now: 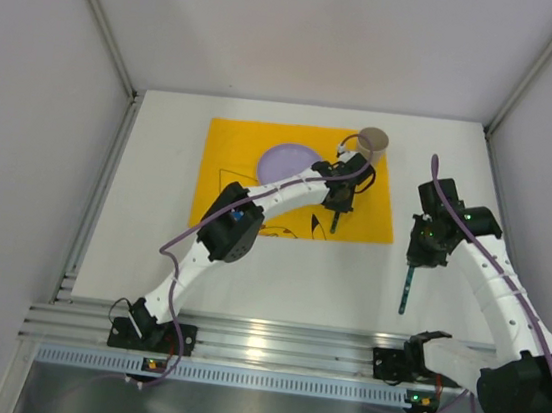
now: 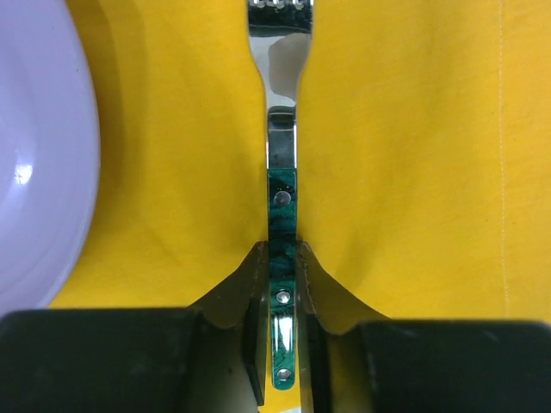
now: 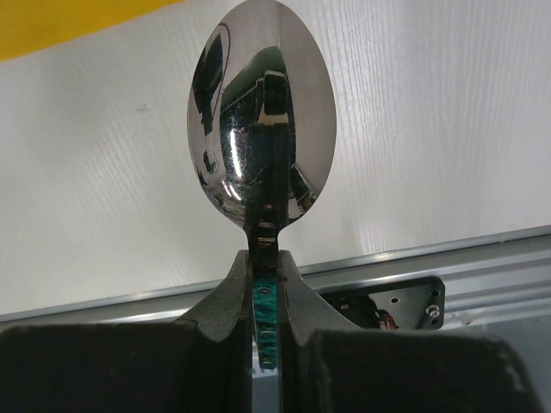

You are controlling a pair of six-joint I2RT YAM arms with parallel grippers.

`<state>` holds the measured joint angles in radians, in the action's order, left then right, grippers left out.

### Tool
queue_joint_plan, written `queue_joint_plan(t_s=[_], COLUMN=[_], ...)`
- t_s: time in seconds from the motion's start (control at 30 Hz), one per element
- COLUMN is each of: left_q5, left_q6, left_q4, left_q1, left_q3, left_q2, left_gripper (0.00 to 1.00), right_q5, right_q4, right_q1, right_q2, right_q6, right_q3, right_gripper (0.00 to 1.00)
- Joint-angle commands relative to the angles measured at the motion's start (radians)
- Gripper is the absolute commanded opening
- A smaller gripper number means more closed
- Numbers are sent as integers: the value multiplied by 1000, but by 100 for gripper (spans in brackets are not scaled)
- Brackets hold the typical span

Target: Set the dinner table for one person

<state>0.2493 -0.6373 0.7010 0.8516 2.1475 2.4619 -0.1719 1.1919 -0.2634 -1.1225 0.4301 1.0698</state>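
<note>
left pincer [image 2: 281,255]: pinching fork [image 2: 281,155] handle flat on yellow cloth [image 2: 413,172]; could drag cloth. right pincer [image 3: 267,256]: pinching spoon [image 3: 263,120], apparently aloft; could swivel.

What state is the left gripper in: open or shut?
Shut: the left gripper clamps the fork by its green handle from both sides, no gap showing.

The top camera looks straight down on the yellow cloth [image 1: 232,151]. The left wrist camera sits close above it, and the right wrist camera catches only its edge.
</note>
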Motion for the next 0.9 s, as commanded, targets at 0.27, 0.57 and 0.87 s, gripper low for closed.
queue_joint_plan(t_s=[0.27,0.57,0.87], left_q5=[-83,7,102], left_q6=[-5,-27,79], left_q4=[21,138,189], left_q1=[0,-63,-314], left_q3=[93,45,-386], left_q2=[-44,-392,-785], left_gripper=[0,0,0], right_q5=[-31,52,69], right_q4=[-51,-172,-265], right_q1=[7,-55,-197], right_q2=[-55,-248,-573], right_q6=[-25,-25,-27], right_q3=[73,292,593], right_gripper=[0,0,0])
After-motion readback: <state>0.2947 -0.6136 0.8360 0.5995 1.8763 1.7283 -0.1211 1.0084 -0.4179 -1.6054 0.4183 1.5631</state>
